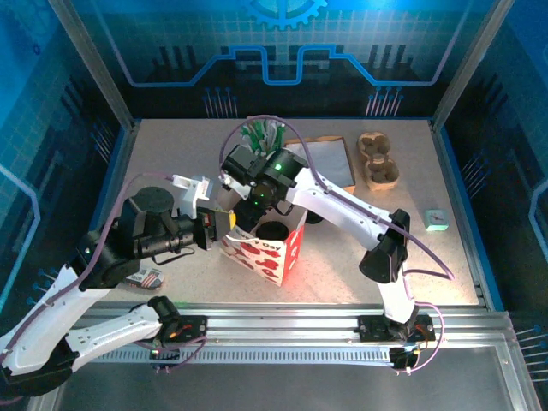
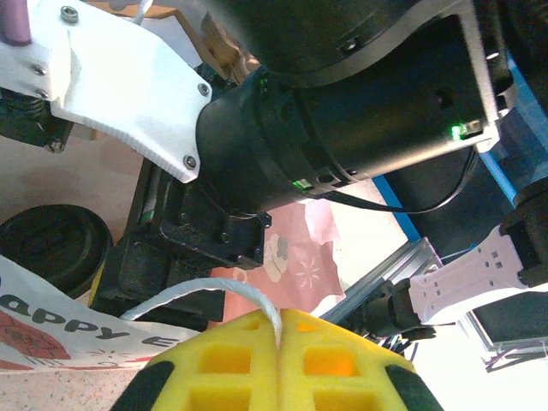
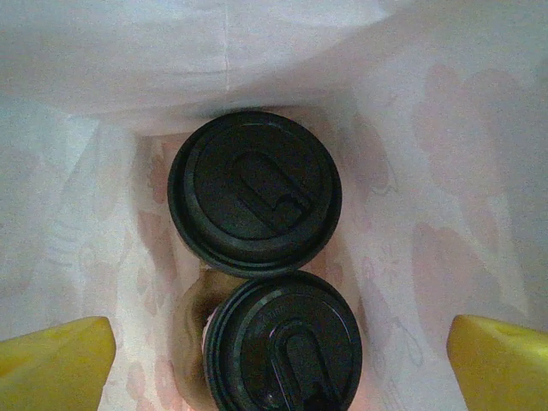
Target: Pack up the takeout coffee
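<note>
Two takeout coffee cups stand side by side in a cardboard cup carrier inside the gift bag (image 3: 445, 154), each shut with a black lid (image 3: 254, 190) (image 3: 284, 342). My right gripper (image 3: 278, 368) hangs open over them inside the bag's mouth, its yellow fingertips (image 3: 56, 364) wide on either side and touching neither cup. The white bag with red hearts (image 1: 267, 257) stands at the table's middle. My left gripper (image 2: 278, 342) is shut on the bag's white cord handle (image 2: 205, 291) at the bag's left rim (image 1: 224, 224). One black lid (image 1: 272, 231) shows through the bag's open top.
A pink cup of green-white sticks (image 1: 264, 135) stands behind the bag. A brown tray (image 1: 324, 163) and a cardboard cup carrier (image 1: 379, 161) lie at the back right. A small teal object (image 1: 437, 221) sits at the right. The right arm (image 2: 342, 111) crosses close over the bag.
</note>
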### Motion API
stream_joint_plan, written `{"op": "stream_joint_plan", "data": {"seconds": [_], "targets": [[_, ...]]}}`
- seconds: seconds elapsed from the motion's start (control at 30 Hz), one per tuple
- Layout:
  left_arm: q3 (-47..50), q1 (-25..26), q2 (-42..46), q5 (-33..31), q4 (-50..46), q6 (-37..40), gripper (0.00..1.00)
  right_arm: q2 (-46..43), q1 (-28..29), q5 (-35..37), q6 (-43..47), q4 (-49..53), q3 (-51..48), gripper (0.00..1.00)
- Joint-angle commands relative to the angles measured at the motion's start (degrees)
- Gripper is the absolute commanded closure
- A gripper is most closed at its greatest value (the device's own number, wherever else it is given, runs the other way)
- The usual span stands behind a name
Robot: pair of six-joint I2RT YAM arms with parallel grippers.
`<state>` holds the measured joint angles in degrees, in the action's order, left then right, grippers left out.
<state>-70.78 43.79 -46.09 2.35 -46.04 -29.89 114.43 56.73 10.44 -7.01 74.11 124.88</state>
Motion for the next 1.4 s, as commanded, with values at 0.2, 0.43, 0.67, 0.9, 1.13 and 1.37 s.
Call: {"op": "stream_joint_plan", "data": {"seconds": [0.2, 0.43, 0.67, 0.9, 1.13, 1.37], "targets": [[0.81, 0.51, 0.65, 0.12, 1.74, 0.27, 1.00, -2.96, 1.01, 0.81, 0.79, 2.71, 2.82, 0.00], [0.91, 0.56, 0.60, 0.28, 1.91, 0.14, 1.00, -3.32, 1.10, 0.78, 0.90, 3.22, 3.26, 0.00], [1.12, 0.59, 0.67, 0.27, 2.01, 0.04, 1.00, -3.51, 1.15, 0.73, 1.28, 3.68, 3.66, 0.00], [1.33, 0.61, 0.66, 0.20, 2.18, 0.01, 1.00, -3.52, 1.25, 0.54, 1.41, 4.20, 4.71, 0.00], [1.48, 0.67, 0.65, 0.20, 2.18, -0.17, 1.00, -3.75, 1.37, 0.68, 1.64, 4.97, 5.92, 0.00], [1.48, 0.64, 0.61, 0.20, 2.18, -0.28, 1.00, -4.12, 1.40, 0.29, 1.72, 5.47, 6.47, 0.00]]}}
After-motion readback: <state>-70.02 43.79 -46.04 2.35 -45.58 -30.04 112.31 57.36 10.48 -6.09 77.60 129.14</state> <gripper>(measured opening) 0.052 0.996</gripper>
